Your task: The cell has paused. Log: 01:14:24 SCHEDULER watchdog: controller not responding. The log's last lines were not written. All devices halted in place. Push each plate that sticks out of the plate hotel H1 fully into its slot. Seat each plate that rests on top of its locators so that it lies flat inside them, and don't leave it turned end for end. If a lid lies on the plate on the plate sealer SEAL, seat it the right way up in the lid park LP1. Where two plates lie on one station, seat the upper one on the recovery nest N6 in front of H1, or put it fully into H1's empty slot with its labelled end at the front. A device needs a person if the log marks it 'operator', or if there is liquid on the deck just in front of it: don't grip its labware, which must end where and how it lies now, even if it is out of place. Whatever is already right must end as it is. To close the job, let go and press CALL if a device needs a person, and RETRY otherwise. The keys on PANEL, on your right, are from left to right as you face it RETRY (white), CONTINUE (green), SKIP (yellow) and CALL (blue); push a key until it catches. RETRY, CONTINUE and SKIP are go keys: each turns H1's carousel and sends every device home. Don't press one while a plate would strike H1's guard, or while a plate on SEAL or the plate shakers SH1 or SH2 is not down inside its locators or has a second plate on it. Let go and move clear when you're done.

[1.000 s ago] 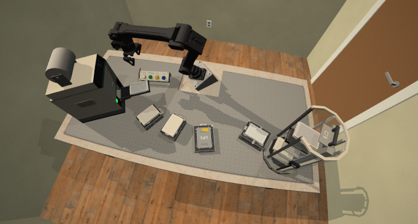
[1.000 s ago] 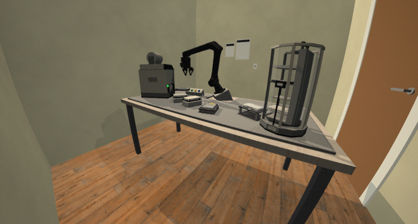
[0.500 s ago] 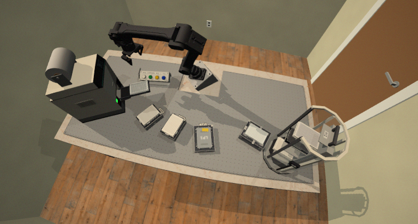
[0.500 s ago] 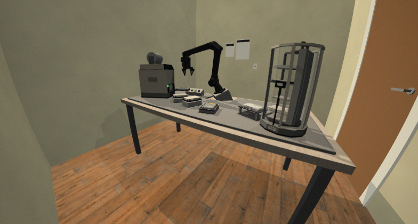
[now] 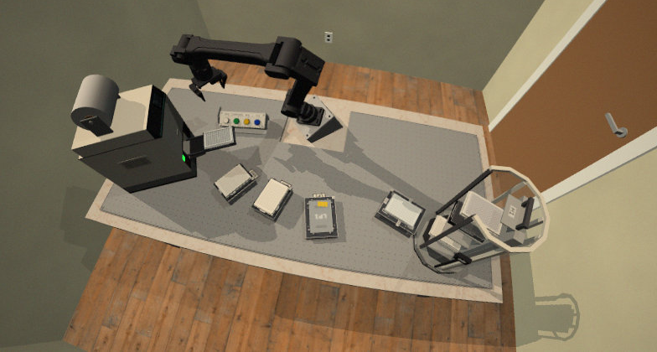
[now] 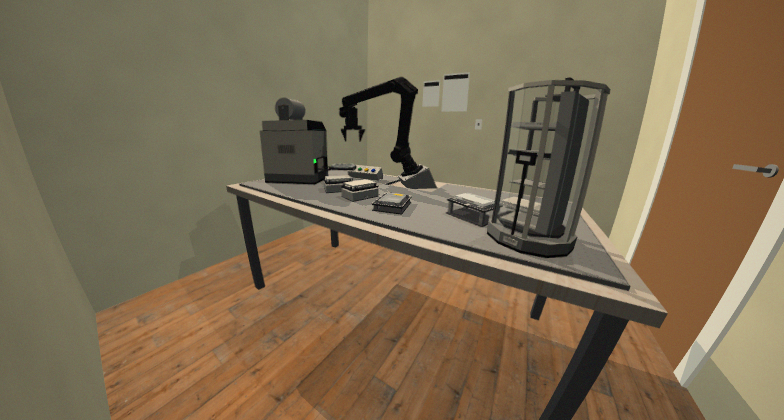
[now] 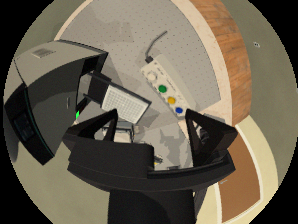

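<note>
My gripper [image 5: 211,88] [image 6: 351,135] [image 7: 151,112] is open and empty. It hangs high over the back left of the table, behind PANEL [image 5: 242,119] [image 6: 366,171] [image 7: 162,87] and beside the sealer SEAL [image 5: 139,144] [image 6: 297,150] [image 7: 47,96]. A white plate [image 5: 219,137] [image 7: 124,104] lies on the sealer's tray with no lid on it. Two shakers [image 5: 235,181] [image 5: 272,198] each carry a plate. The lid park LP1 [image 5: 320,217] [image 6: 392,200] shows its label and an orange tag. The nest N6 [image 5: 400,211] [image 6: 462,203] carries a plate. The hotel H1 [image 5: 480,221] [image 6: 549,164] holds plates; whether one sticks out I cannot tell.
A grey perforated mat [image 5: 414,156] covers the table. The arm's base [image 5: 312,116] stands at the back middle. A paper roll [image 5: 94,99] sits on top of the sealer. A door is at the right.
</note>
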{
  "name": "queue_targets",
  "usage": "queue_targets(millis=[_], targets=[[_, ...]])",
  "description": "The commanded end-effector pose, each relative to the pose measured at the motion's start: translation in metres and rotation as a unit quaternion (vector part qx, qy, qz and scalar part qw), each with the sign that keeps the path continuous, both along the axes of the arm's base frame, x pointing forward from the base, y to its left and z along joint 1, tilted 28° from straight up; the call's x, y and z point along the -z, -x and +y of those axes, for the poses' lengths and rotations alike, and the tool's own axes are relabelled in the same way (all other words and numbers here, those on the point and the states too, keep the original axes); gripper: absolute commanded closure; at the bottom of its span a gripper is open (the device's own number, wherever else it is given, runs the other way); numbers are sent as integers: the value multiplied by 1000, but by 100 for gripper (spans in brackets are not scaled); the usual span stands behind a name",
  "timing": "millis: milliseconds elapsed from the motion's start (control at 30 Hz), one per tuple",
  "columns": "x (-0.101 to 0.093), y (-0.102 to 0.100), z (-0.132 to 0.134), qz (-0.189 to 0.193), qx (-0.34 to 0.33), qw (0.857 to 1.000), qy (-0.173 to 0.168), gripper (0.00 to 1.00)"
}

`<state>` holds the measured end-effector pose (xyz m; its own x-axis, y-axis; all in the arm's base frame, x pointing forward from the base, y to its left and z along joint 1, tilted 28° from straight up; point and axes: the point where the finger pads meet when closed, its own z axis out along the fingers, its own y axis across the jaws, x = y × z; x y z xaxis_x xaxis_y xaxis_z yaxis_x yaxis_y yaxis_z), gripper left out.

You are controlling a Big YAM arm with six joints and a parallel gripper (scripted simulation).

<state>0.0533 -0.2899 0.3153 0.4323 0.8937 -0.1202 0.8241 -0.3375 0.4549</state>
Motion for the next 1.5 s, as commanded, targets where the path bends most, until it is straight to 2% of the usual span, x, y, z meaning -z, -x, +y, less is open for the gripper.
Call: queue_targets(millis=[0, 67, 233, 567, 633, 867, 1133, 1200, 1300, 1400, 1433, 1467], targets=[[-23, -2, -7, -19, 57, 998, -9, 0], [-23, -2, -7, -19, 57, 998, -9, 0], [-23, -2, -7, -37, 108, 993, -30, 0], [-23, -2, -7, -72, 209, 973, -72, 0], [-23, -2, -7, -72, 209, 973, -72, 0], [-23, -2, -7, -96, 278, 950, -101, 0], [-23, -2, -7, -123, 354, 917, -133, 0], [-23, -2, -7, -123, 354, 917, -133, 0], [-23, -1, -7, -133, 382, 903, -145, 0], [-23, -1, -7, -133, 381, 903, -145, 0], [-14, 0, -4, -132, 380, 904, -145, 0], [-14, 0, -4, -132, 380, 904, -145, 0]])
